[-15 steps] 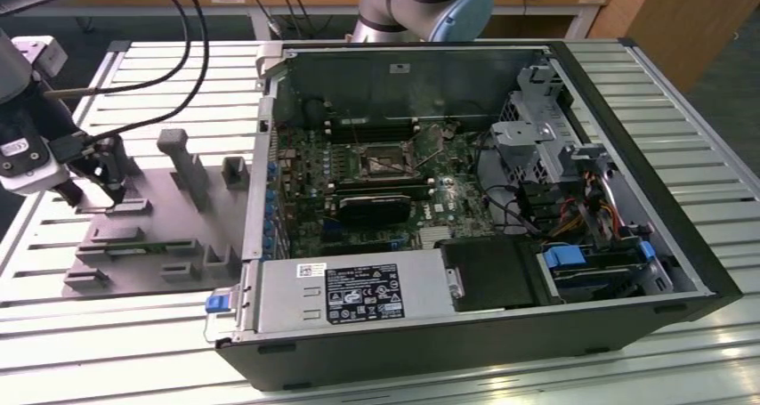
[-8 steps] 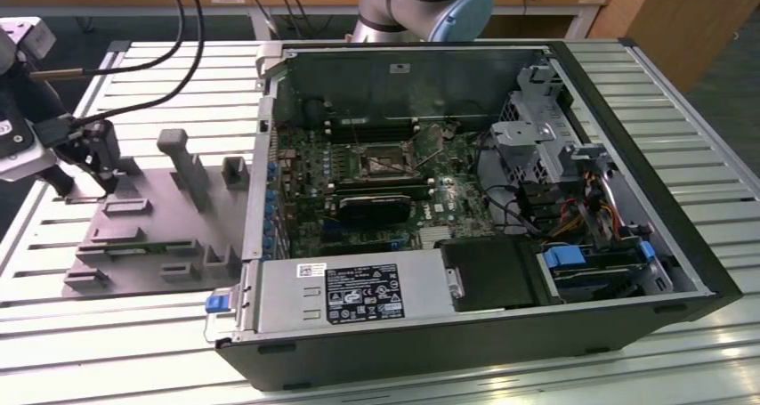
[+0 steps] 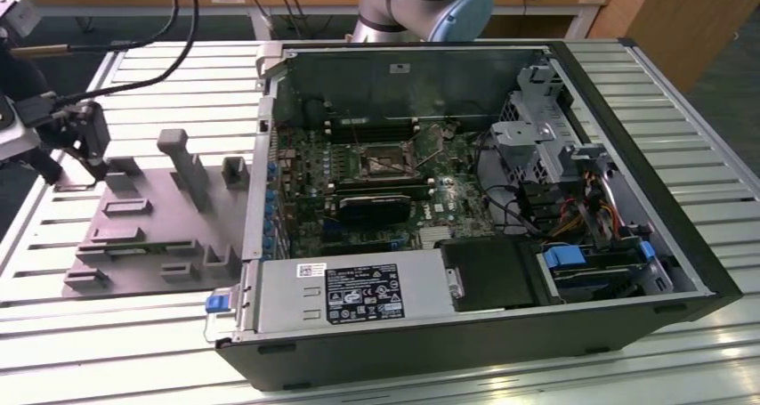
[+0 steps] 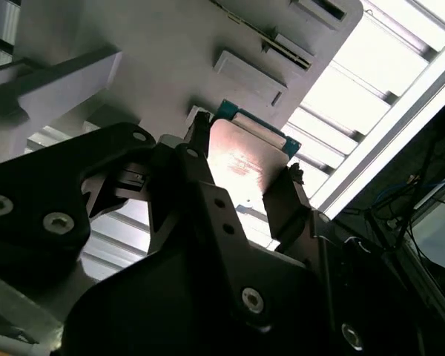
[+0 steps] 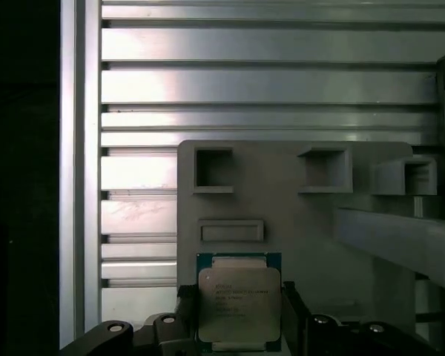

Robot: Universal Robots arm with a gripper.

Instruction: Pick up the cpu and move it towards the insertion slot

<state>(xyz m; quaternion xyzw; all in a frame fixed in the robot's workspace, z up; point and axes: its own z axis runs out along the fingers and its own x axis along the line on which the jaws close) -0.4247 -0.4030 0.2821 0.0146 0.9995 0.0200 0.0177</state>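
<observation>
In the second wrist view the hand (image 4: 245, 152) clasps the cpu (image 4: 246, 167), its near end hidden

A lab: opened computer case (image 3: 475, 356) on slatted aluminium bench (image 3: 119, 338).

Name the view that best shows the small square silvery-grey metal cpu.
The first wrist view: the cpu shows its top squarely, held by the gripper. The second wrist view shows it slanted, under glare. In the exterior view it is too small to tell.
</observation>
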